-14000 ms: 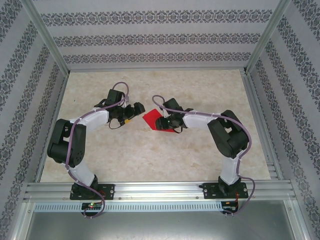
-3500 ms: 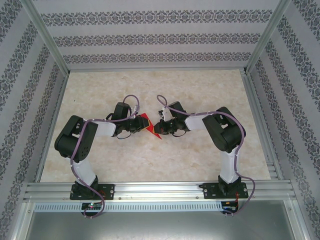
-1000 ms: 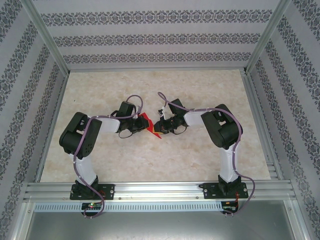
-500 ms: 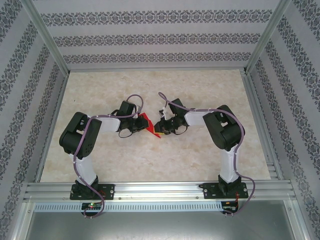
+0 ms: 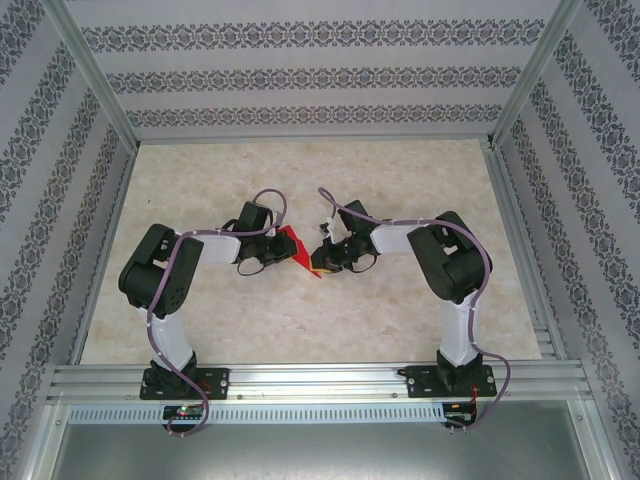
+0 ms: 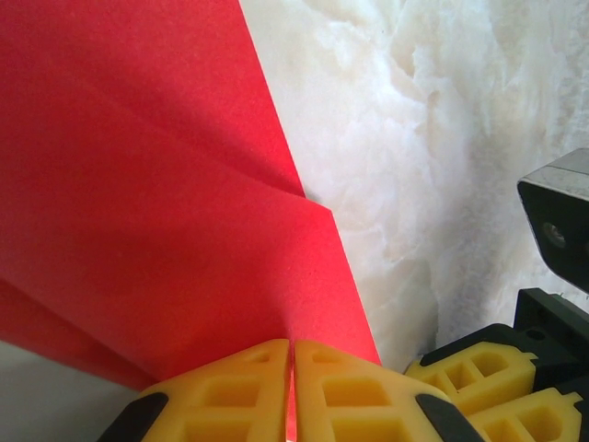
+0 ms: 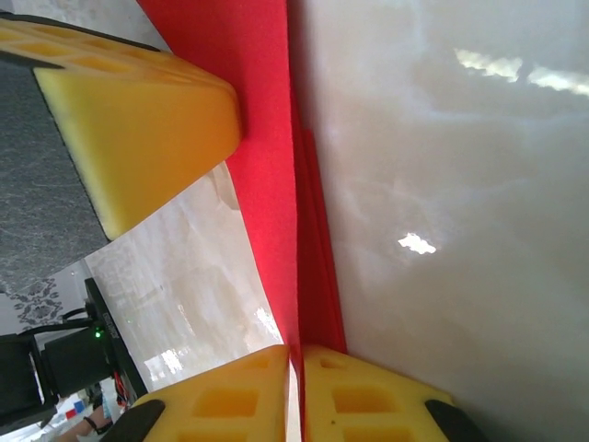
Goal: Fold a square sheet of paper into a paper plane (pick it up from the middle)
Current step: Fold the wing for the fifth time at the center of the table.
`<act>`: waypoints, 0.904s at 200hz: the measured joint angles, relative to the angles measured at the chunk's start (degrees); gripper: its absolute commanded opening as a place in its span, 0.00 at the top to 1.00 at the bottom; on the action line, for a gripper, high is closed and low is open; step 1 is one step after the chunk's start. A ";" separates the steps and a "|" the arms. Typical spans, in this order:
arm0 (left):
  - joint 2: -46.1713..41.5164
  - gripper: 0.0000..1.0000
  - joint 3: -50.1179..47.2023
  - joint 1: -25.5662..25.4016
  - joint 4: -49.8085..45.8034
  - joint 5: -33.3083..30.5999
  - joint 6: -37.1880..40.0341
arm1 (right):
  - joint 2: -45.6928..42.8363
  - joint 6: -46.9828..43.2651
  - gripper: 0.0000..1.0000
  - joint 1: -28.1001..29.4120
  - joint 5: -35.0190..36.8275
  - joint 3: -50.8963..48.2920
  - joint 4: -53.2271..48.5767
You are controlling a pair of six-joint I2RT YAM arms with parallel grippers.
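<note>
Red paper plane [image 6: 156, 212] sits at the middle of the table [image 5: 300, 320], between your two arms; left gripper [image 6: 293, 359] and right gripper [image 7: 302, 361] each clamp tight on its edge.

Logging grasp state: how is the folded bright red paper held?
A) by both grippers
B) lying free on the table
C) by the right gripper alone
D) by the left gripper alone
A: left gripper and right gripper each have jaws shut on the folded bright red paper.
</note>
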 measured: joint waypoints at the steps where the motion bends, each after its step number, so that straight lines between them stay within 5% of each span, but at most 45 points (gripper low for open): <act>1: 0.00 0.88 0.00 0.00 0.00 0.00 0.00 | -0.02 0.00 0.85 0.00 0.00 0.00 -0.04; 72: 0.02 0.89 0.00 0.00 0.00 -0.02 0.00 | -2.01 -2.56 0.91 -0.04 1.84 -2.01 -2.99; 137: 0.17 0.89 0.44 0.00 -0.70 -0.02 0.00 | -7.32 -2.84 0.80 0.00 6.10 -1.92 -6.99; 181: 0.22 0.89 0.63 0.00 -1.11 -0.04 0.00 | -9.33 -4.24 0.85 2.58 9.03 3.89 -10.43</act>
